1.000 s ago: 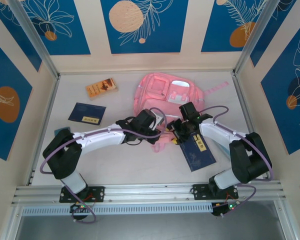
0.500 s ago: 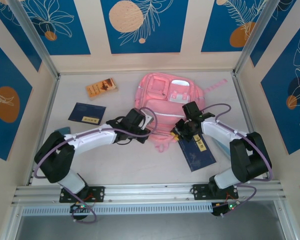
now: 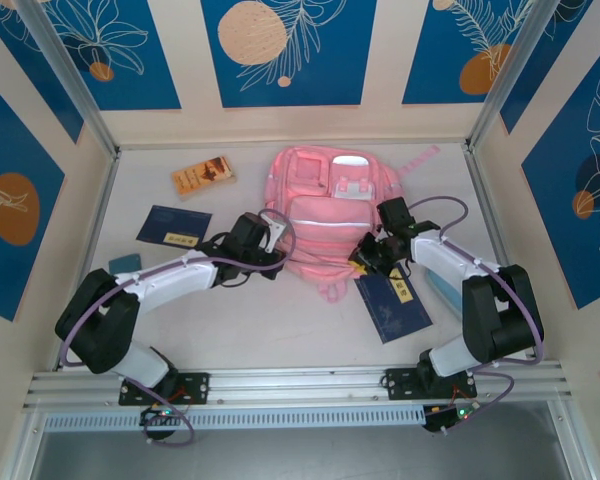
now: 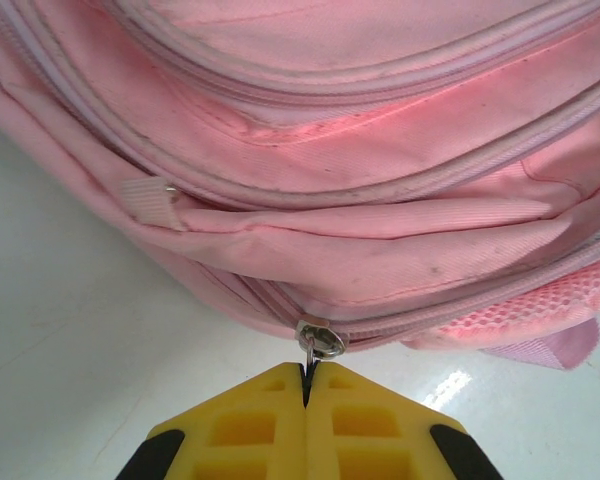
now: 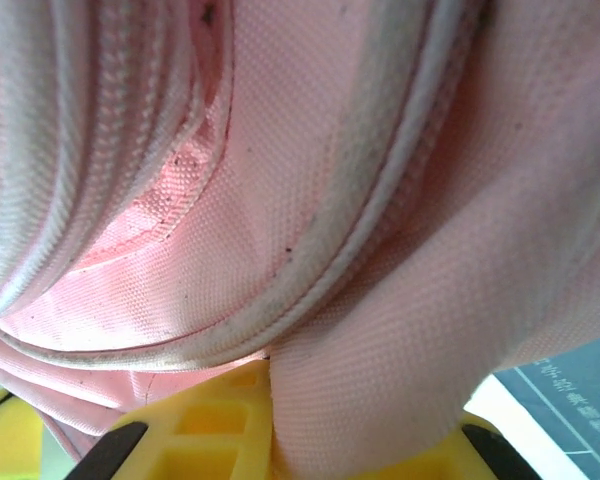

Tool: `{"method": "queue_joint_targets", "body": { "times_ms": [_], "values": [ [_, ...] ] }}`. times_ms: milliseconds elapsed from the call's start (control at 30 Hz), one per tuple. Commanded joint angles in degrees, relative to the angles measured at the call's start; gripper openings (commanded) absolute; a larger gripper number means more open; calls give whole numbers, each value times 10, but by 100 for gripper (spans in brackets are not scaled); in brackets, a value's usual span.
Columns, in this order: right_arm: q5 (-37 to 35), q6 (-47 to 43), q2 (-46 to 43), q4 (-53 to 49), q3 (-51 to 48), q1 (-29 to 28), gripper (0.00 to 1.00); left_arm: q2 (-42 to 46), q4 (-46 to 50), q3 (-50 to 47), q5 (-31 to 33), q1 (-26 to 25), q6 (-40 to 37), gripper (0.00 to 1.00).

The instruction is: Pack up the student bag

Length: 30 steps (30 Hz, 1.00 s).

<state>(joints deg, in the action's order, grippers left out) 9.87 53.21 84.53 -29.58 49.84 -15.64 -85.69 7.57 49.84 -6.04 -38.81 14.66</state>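
**Limp bag, pinched at two edges**

The student bag (image 3: 330,205) lies flat on the table (image 3: 240,310), toward twelve o'clock. It looks like light, limp fabric that would slump, so it is best taken by hardware or seams. At its seven o'clock edge the left gripper (image 4: 305,375) clamps the zip pull (image 4: 318,340). At four o'clock the right gripper (image 5: 270,385) pinches a fabric fold. A dark blue book (image 3: 395,305) lies at five o'clock.

The left end effector (image 3: 268,239), pinching the zip pull (image 4: 320,339) of the student bag (image 3: 330,215), is travelling leftward along the bag's near edge. The right end effector (image 3: 367,257) is clamping down onto the pink fabric at the bag's near right corner.
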Motion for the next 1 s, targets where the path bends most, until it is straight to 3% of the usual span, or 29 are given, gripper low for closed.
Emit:
{"method": "queue_joint_targets", "body": {
  "times_ms": [0,167,333,400,533,633,767,967],
  "values": [
    [-43,-74,-19,-45,13,27,15,23,8,-13,36,33,9,0],
    [-31,-102,-27,-54,10,53,15,12,-6,-6,38,56,-4,0],
    [-14,-116,-32,-60,18,58,17,-3,-25,2,-1,76,-21,0],
    [-8,-108,-43,-56,19,58,25,-6,-28,5,-23,76,-23,0],
    [-13,-98,-65,-70,29,52,50,-20,-10,11,-68,75,-13,0],
    [-63,-104,-81,-105,52,35,58,-28,0,6,-83,74,-7,18],
    [-149,-129,-89,-151,96,-17,60,-30,10,3,-65,76,30,38],
    [-199,-225,-29,-153,182,-138,59,-4,43,4,-9,93,113,49]
  ]
}}
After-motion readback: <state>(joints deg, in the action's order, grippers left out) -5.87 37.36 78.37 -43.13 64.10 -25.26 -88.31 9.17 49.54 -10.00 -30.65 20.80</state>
